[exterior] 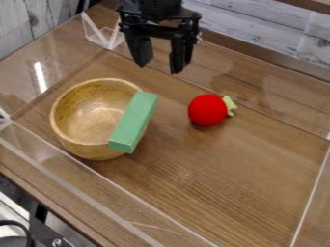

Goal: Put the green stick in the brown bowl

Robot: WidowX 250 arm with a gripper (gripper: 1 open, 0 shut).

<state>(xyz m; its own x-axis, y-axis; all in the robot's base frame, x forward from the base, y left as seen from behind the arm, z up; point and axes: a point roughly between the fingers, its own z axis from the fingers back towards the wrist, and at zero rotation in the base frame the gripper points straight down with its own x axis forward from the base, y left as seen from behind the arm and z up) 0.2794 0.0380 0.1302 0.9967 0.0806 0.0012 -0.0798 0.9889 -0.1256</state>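
Note:
The green stick (134,122) lies tilted across the right rim of the brown bowl (85,118), its lower end resting on the rim and its upper end leaning over the bowl's edge. My gripper (160,60) hangs above and behind the bowl, clear of the stick. Its black fingers (139,50) point down and stand open, holding nothing.
A red round fruit (210,109) sits on the wooden table to the right of the bowl. Clear plastic walls (26,53) fence the work area on all sides.

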